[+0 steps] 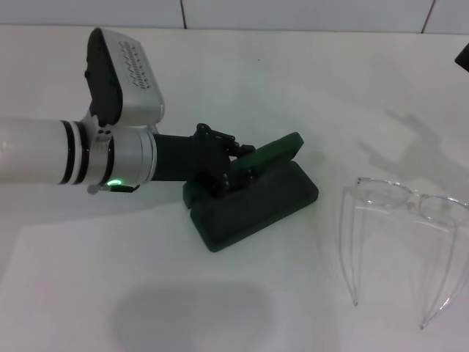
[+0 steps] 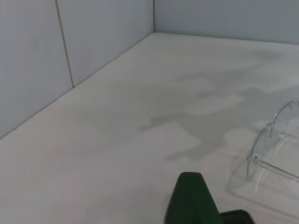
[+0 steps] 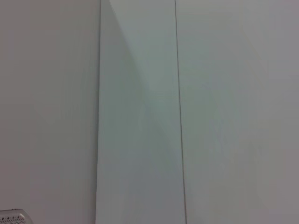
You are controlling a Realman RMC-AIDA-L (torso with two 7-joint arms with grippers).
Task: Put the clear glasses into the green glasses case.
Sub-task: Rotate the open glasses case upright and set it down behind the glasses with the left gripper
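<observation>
The green glasses case [image 1: 256, 207] lies at the table's middle in the head view, its lid [image 1: 277, 152] tilted up, partly open. My left gripper [image 1: 236, 165] reaches in from the left and is closing on the lid's near end, one finger above and one below. A corner of the green lid [image 2: 191, 200] shows in the left wrist view. The clear glasses [image 1: 410, 205] rest on the table to the right of the case, apart from it, arms pointing toward me; the left wrist view shows them too [image 2: 273, 140]. My right gripper is out of view.
The white table [image 1: 220, 308] ends at a tiled wall [image 1: 293, 11] behind. A small dark part [image 1: 463, 55] pokes in at the far right edge. The right wrist view shows wall panels [image 3: 140, 116] and a small vented part in the bottom left corner.
</observation>
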